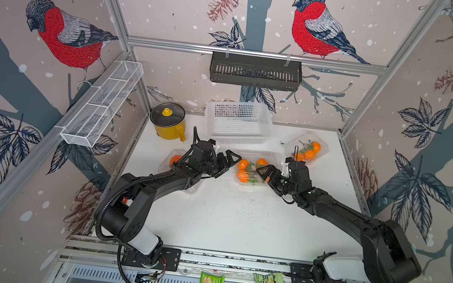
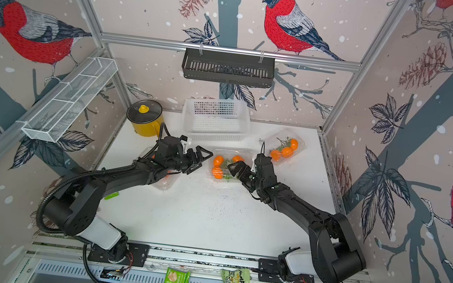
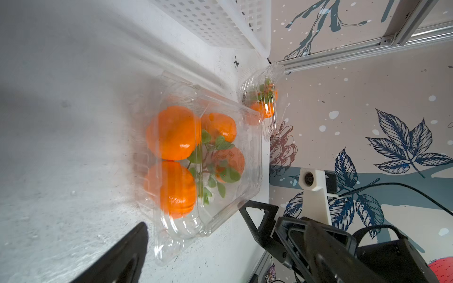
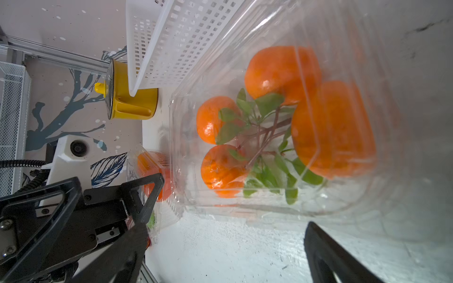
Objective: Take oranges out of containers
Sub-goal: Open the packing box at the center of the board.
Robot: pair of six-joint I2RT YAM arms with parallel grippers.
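– White tabletop [image 1: 238, 224], bird wallpaper on three sides. Where do the boxes lie, reckoned from the white basket [image 1: 238, 111]?

– The middle container [image 1: 272, 160] lies just in front of the basket, flat on the table. Four oranges [image 3: 174, 133] and some green leaves show through its clear plastic. The right container [image 1: 320, 144] sits to the right of the basket and a little forward of it, with a few more oranges inside. The left container [image 1: 164, 163] is forward of the basket and to its left, mostly hidden under the left arm, and one orange shows in it.

– And the grippers?

– Both point at the box in front of the basket. The left gripper [image 1: 229, 166] is at that box's left edge, jaws spread wide with nothing between them. The right gripper [image 1: 263, 176] is at its right edge, also spread wide and holding nothing. I cannot tell whether either fingertip touches the plastic.

– Anything else by the basket?

– A yellow pot [image 1: 168, 124] with its lid on stands to the left of the basket, a little apart from it.
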